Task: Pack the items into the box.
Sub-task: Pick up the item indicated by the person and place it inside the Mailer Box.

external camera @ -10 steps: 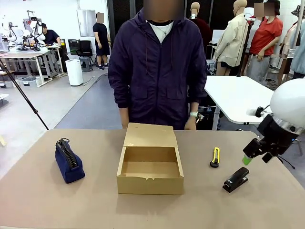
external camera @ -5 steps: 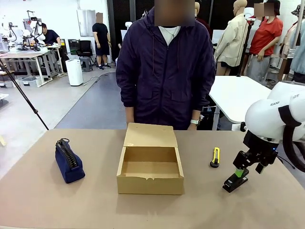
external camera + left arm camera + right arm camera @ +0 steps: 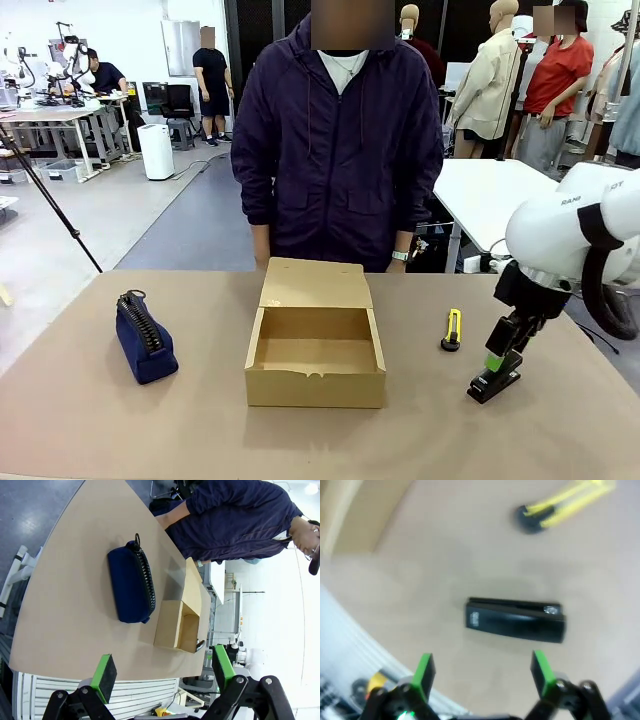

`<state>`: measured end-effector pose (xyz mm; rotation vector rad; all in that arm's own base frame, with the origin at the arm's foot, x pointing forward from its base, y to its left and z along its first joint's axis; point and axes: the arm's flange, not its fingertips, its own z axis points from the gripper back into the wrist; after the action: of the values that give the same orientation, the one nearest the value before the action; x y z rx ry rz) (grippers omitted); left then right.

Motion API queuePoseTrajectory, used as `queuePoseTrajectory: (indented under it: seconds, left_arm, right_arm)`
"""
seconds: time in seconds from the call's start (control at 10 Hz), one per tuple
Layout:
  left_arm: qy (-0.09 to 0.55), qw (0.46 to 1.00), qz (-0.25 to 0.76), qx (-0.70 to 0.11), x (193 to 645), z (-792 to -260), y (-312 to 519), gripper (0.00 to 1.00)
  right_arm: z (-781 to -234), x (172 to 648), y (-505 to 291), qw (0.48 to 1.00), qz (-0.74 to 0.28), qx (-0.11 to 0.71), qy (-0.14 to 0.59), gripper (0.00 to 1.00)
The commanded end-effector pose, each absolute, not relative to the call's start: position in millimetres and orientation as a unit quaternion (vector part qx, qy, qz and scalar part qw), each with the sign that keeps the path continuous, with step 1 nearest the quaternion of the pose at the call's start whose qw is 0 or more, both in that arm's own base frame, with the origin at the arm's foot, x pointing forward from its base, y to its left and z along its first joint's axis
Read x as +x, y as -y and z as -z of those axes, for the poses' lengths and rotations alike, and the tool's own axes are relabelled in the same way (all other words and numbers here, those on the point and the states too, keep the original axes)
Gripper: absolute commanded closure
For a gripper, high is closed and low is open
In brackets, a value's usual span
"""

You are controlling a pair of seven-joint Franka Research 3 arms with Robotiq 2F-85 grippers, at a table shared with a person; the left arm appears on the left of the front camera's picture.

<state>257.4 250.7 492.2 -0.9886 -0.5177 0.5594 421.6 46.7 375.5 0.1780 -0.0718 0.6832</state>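
The brown cardboard box (image 3: 315,352) stands open at the table's middle, its flap lid laid back toward the person. A navy zip pouch (image 3: 143,337) lies to its left, also seen as the pouch (image 3: 131,584) in the left wrist view beside the box (image 3: 177,625). Right of the box lie a yellow-and-black utility knife (image 3: 453,329) and a black stapler (image 3: 495,375). My right gripper (image 3: 494,362) hangs open just above the stapler (image 3: 515,620), apart from it; the knife (image 3: 559,506) lies beyond. My left gripper (image 3: 162,670) is open and empty, well away from the pouch.
A person in a dark purple jacket (image 3: 340,150) stands at the far edge behind the box, hands down at the table edge. A white table (image 3: 495,205) stands behind at the right. Bare tabletop (image 3: 200,420) runs along the front.
My right arm has swung in from the right edge and come down, bringing the open gripper from above the table's right side to just over the stapler. Box, pouch and knife have not moved.
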Motion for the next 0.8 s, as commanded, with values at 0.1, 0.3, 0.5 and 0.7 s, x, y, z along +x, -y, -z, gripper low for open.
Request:
queuePoseTrajectory:
  seconds: [0.1,0.3,0.5,0.7]
  left_arm:
    - [0.251,0.808,-0.254,-0.469,256.8,-492.4,-252.3,0.00]
    - [0.251,0.808,-0.254,-0.469,256.8,-492.4,-252.3,0.00]
    - [0.251,0.808,-0.254,-0.469,256.8,-492.4,-252.3,0.00]
    - [0.251,0.808,-0.254,-0.469,256.8,-492.4,-252.3,0.00]
  right_arm:
    - [-386.9,420.3,-42.9,0.702,-0.702,0.118,0.020,0.00]
    - [-386.8,421.0,-44.6,0.653,-0.752,0.088,0.028,0.00]
    - [-386.1,417.7,-50.7,0.627,-0.777,0.050,0.031,0.00]
    - [-390.5,417.4,-49.7,0.651,-0.757,-0.010,0.050,0.00]
